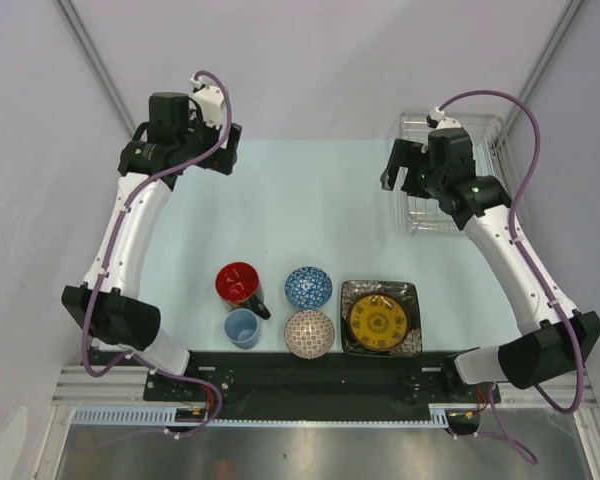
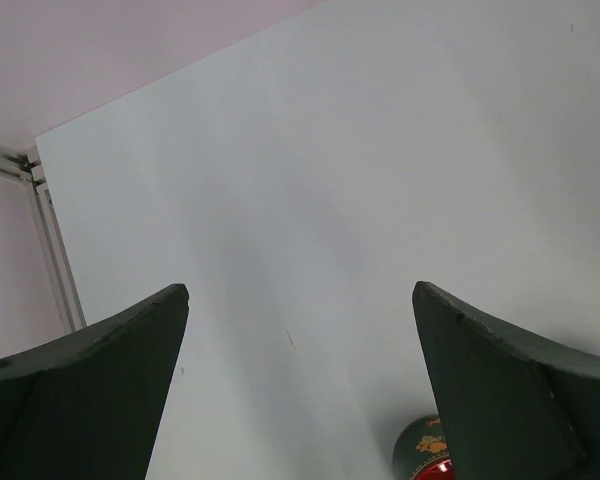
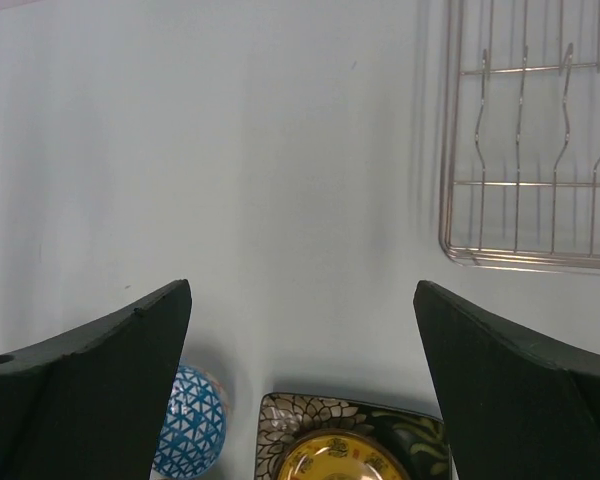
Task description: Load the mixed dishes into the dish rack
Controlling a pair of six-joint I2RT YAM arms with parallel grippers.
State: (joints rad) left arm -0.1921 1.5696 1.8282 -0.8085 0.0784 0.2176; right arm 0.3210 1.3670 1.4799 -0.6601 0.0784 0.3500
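Dish rack (image 1: 483, 128): silver wire basket at the far right corner of the bench (image 1: 310, 200); the right arm covers part of it in the top view.

All six dishes stand outside the rack, grouped along the middle of the near edge.
- Farther row: skull-print mug (image 1: 240, 283), red inside, on the left. Blue-patterned bowl (image 1: 308, 287) is just beside it on the right.
- Nearer row: light-blue cup (image 1: 242, 328) sits just beside the mug's handle. Pinkish-beige bowl (image 1: 309, 333) sits just beside the blue bowl.
- Right of both bowls: dark square plate (image 1: 352, 296), with the yellow plate (image 1: 379, 320) lying centred on it.

Left fingers (image 2: 100, 380): spread wide apart, nothing between them, held above the bench near the far left corner. The mug's rim shows at the bottom of the left wrist view.

Right fingers (image 3: 90, 370): spread wide apart, holding nothing, held over bare bench just beside the rack's left side.
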